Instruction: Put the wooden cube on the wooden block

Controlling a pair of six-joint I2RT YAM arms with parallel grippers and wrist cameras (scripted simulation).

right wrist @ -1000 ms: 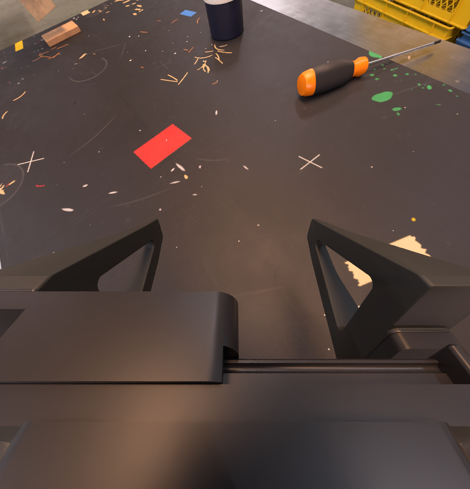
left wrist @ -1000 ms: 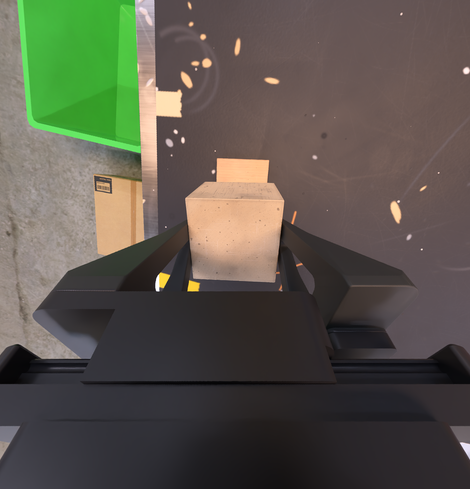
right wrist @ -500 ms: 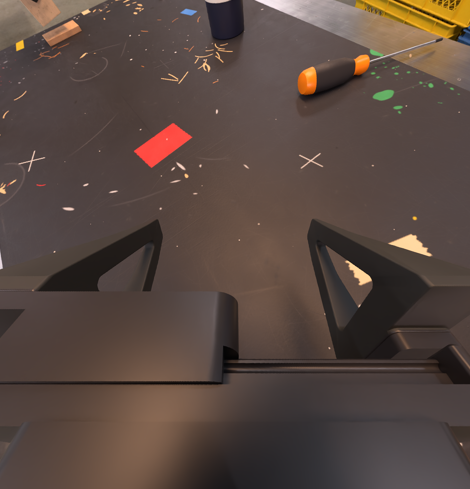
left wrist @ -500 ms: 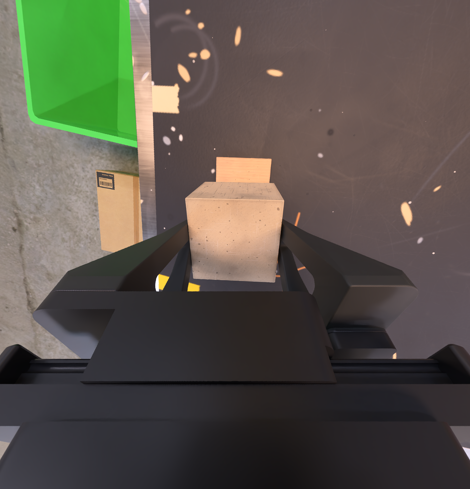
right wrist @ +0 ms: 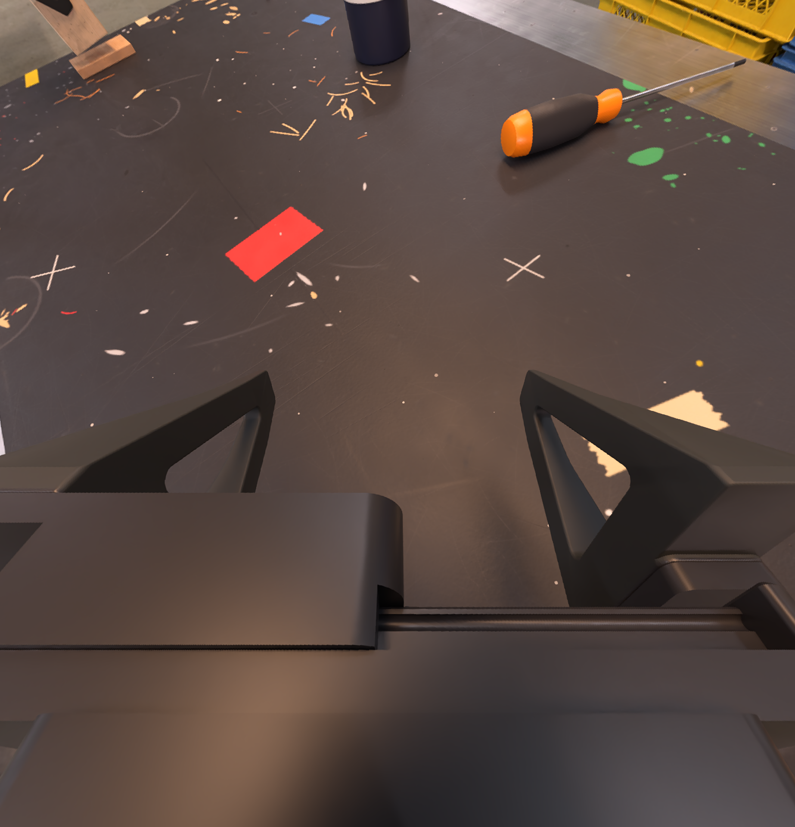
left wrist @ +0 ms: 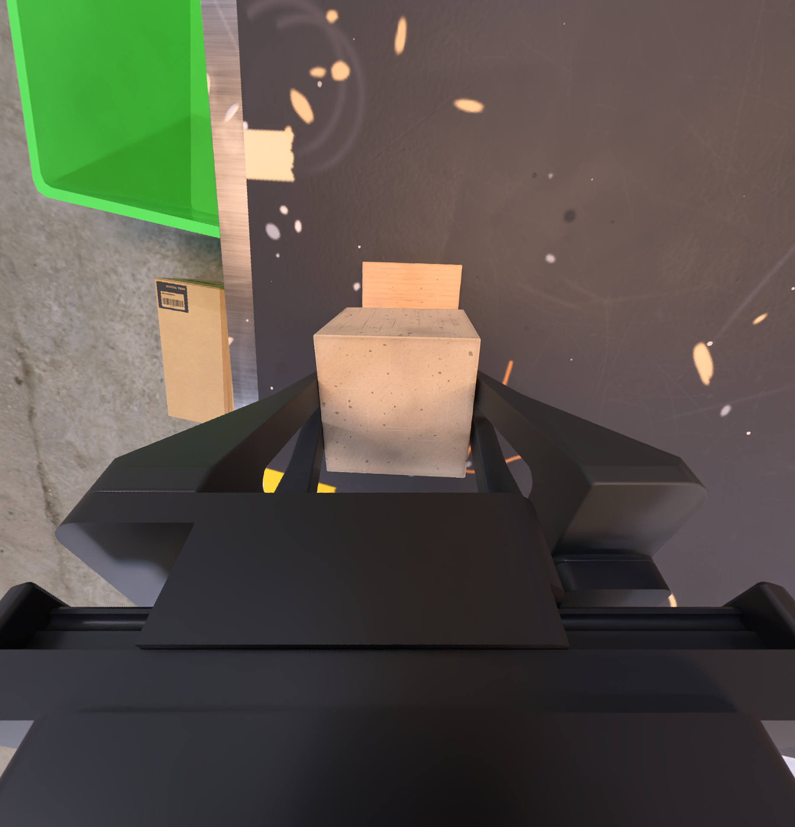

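Note:
My left gripper (left wrist: 396, 385) is shut on the pale wooden cube (left wrist: 395, 398) and holds it above the dark table. The flat wooden block (left wrist: 411, 285) lies on the table just beyond the cube, partly hidden by it. In the right wrist view the cube (right wrist: 73, 22) hangs just over the block (right wrist: 104, 56) at the far left corner; whether they touch is unclear. My right gripper (right wrist: 398, 385) is open and empty over bare table.
A green bin (left wrist: 114, 107) and a cardboard box (left wrist: 194, 349) sit on the floor past the table's metal edge (left wrist: 234, 286). A dark cup (right wrist: 378, 29), an orange-and-black screwdriver (right wrist: 561, 121) and a yellow crate (right wrist: 709, 22) are at the far side.
The left gripper has carried the cube closer to the wooden block; in the right wrist view the cube comes down over the block. The right gripper has stayed still.

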